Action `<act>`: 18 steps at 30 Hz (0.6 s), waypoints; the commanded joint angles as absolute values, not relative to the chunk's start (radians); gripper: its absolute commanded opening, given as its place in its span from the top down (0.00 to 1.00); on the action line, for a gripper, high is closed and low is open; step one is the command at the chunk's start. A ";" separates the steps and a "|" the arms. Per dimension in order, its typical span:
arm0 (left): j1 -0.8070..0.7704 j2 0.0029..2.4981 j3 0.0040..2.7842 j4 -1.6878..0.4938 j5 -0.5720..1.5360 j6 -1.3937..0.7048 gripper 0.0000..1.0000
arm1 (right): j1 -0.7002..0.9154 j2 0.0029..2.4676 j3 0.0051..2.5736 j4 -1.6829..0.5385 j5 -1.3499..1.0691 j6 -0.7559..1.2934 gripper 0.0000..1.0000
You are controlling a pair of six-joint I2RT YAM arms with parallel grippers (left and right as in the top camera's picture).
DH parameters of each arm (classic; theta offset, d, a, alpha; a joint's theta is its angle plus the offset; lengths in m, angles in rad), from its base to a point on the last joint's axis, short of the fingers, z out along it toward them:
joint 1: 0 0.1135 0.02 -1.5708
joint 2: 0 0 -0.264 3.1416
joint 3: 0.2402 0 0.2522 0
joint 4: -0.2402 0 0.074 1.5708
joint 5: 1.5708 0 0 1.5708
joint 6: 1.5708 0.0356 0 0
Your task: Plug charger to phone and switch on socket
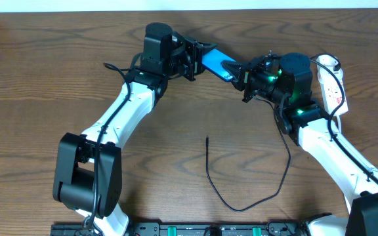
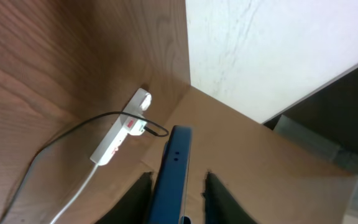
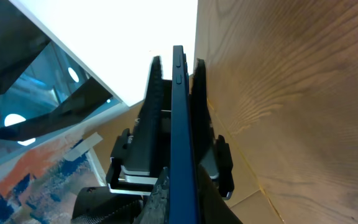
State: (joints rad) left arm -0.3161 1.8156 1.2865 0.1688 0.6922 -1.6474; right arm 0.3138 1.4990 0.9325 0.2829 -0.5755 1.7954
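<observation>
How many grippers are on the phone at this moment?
2. The right gripper clamps the phone at the end nearer the power strip. The left gripper straddles the other end, but its grip is unclear.

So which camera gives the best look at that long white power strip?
The left wrist view: the narrow white power strip lies whole, red markings visible. Overhead shows it partly behind the right arm. The right wrist view misses it.

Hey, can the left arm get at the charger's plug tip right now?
Probably, though not at once. The plug tip lies in the open on the table with nothing over it, but the left gripper has its fingers around the phone, which the right gripper holds.
</observation>
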 commanded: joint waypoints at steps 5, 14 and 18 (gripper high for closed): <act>-0.315 1.793 1.290 0.174 0.687 -1.636 0.93 | 0.329 1.493 0.953 0.296 -0.593 1.802 0.97; -0.313 1.793 1.290 0.174 0.687 -1.636 0.92 | 0.328 1.493 0.953 0.296 -0.582 1.776 0.45; -0.271 1.793 1.290 0.174 0.688 -1.621 0.93 | 0.302 1.493 0.953 0.296 -0.585 1.638 0.13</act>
